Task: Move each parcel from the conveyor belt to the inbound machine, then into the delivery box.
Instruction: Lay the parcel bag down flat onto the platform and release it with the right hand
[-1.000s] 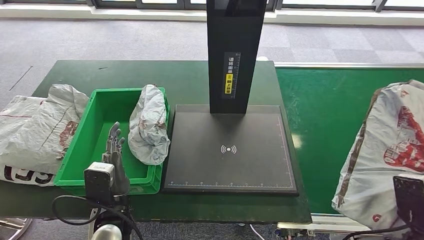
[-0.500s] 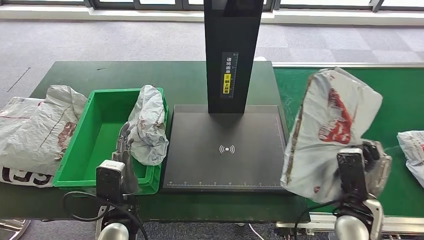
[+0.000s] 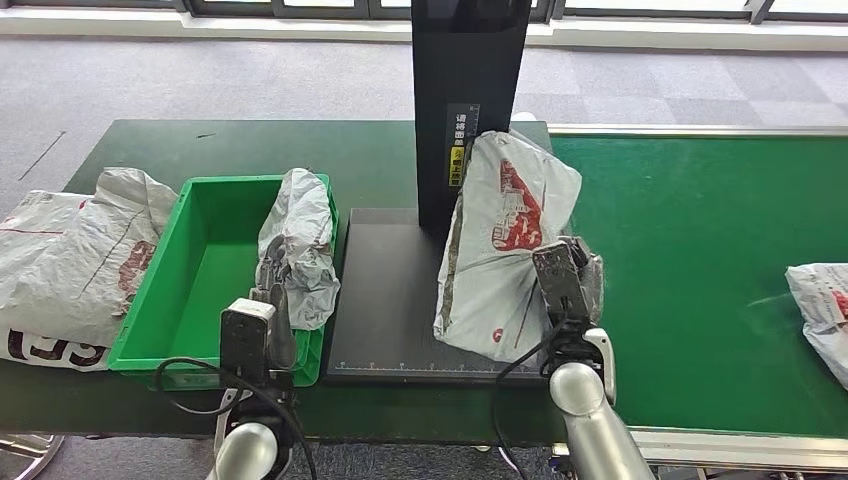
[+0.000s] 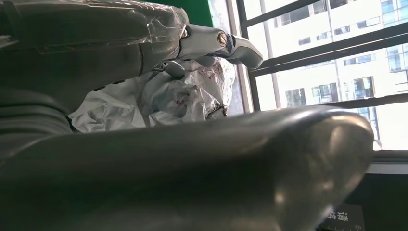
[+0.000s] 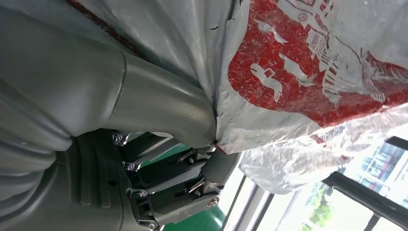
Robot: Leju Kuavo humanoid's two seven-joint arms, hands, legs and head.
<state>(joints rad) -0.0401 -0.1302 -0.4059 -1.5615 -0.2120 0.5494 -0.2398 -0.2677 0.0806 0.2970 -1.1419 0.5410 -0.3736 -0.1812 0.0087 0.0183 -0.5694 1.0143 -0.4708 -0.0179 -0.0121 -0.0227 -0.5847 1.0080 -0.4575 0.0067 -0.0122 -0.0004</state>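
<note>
4 parcels: 1 held by right robot hand; left robot hand grip unclear.

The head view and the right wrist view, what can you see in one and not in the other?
Head view alone: the green box with a crumpled grey parcel leaning on its rim, the black scanner machine, the green conveyor belt, another parcel at its far edge, and the left hand by the crumpled parcel.

Right wrist view alone: up close, the thick grey thumb pressing the bag, and windows behind.

Both: the right hand holding the white parcel with red print.
</note>
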